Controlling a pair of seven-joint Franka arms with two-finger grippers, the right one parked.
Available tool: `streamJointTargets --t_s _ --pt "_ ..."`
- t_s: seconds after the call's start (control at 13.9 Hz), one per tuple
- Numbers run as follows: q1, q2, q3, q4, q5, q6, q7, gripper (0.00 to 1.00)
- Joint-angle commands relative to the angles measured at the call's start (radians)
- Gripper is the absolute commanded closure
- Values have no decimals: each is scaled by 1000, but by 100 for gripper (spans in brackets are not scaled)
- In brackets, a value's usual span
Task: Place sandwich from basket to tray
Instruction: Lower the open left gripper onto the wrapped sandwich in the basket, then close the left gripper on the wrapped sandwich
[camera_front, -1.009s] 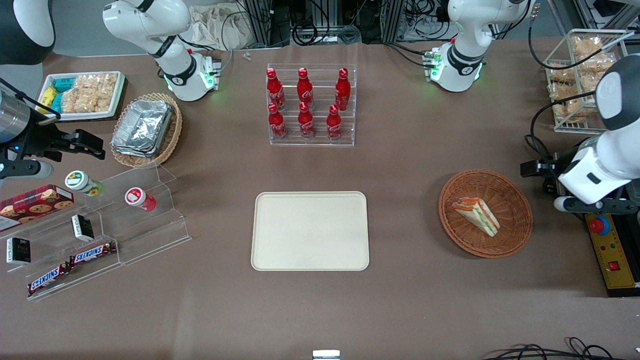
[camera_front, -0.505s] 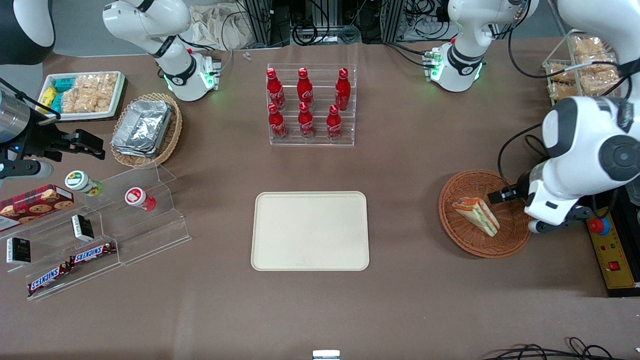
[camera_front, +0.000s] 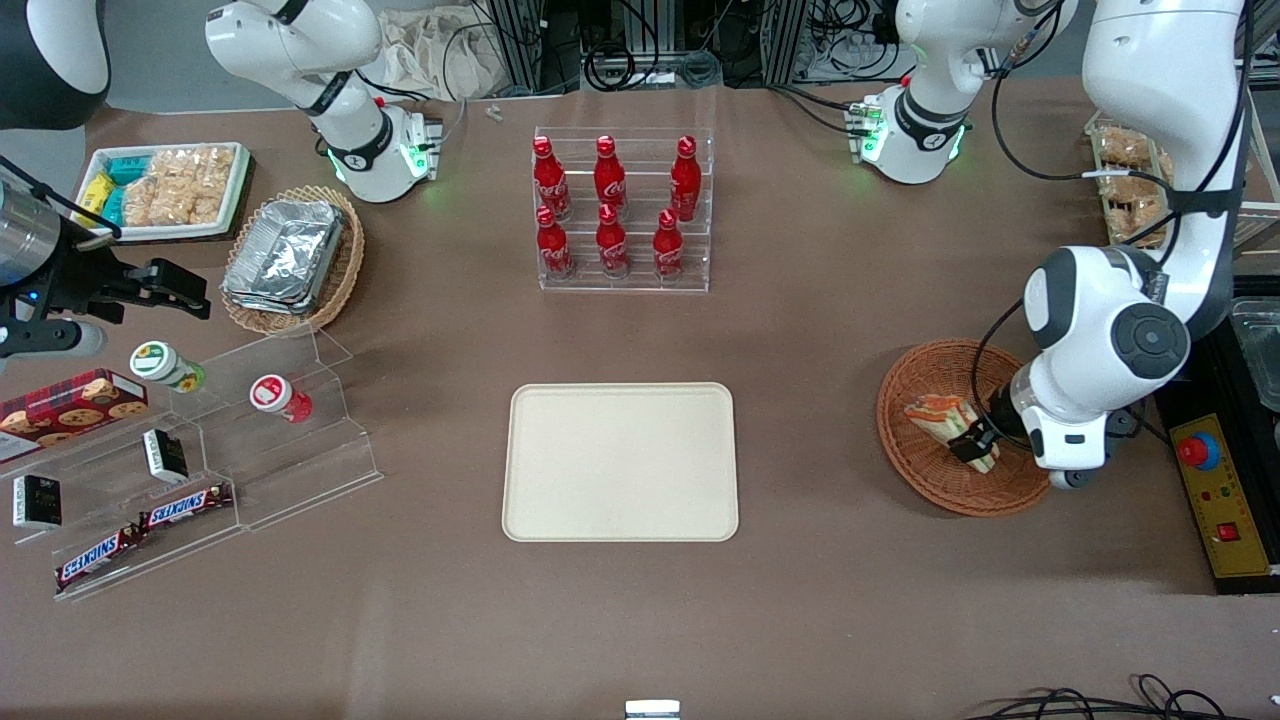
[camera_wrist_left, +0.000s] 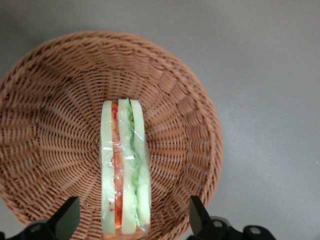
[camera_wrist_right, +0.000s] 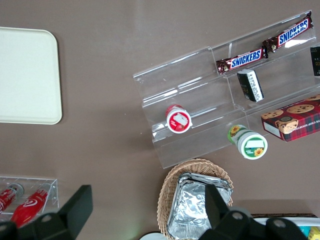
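Observation:
The sandwich (camera_front: 938, 414), a wrapped white-bread wedge with red and green filling, lies in the round brown wicker basket (camera_front: 905, 385) toward the working arm's end of the table. My left gripper (camera_front: 975, 442) hangs just above its thicker end. In the left wrist view the sandwich (camera_wrist_left: 125, 165) runs along the middle of the basket (camera_wrist_left: 50, 100). The gripper (camera_wrist_left: 132, 220) is open, one black finger (camera_wrist_left: 67, 216) on each side of the sandwich with gaps to it. The cream tray (camera_front: 620, 462) lies flat mid-table, beside the basket, with nothing on it.
A clear rack of red cola bottles (camera_front: 620, 210) stands farther from the front camera than the tray. Toward the parked arm's end are a clear stepped snack display (camera_front: 200, 470), an oval basket of foil containers (camera_front: 290, 258) and a white snack tray (camera_front: 165, 190). A yellow control box (camera_front: 1215, 490) sits beside the basket.
The left arm swung in from the working arm's table end and came down over the basket. Its gripper is now above the sandwich, which has not moved.

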Motion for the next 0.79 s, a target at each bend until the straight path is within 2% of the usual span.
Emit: streamJointTargets --t_s 0.0,0.5,0.65,0.72 --pt "3 -11 0 -74 6 87 -35 2" --pt "6 42 5 -150 13 242 -36 3" --pt "9 43 6 -149 13 248 -36 11" --pt "14 42 5 -149 13 246 -36 21"
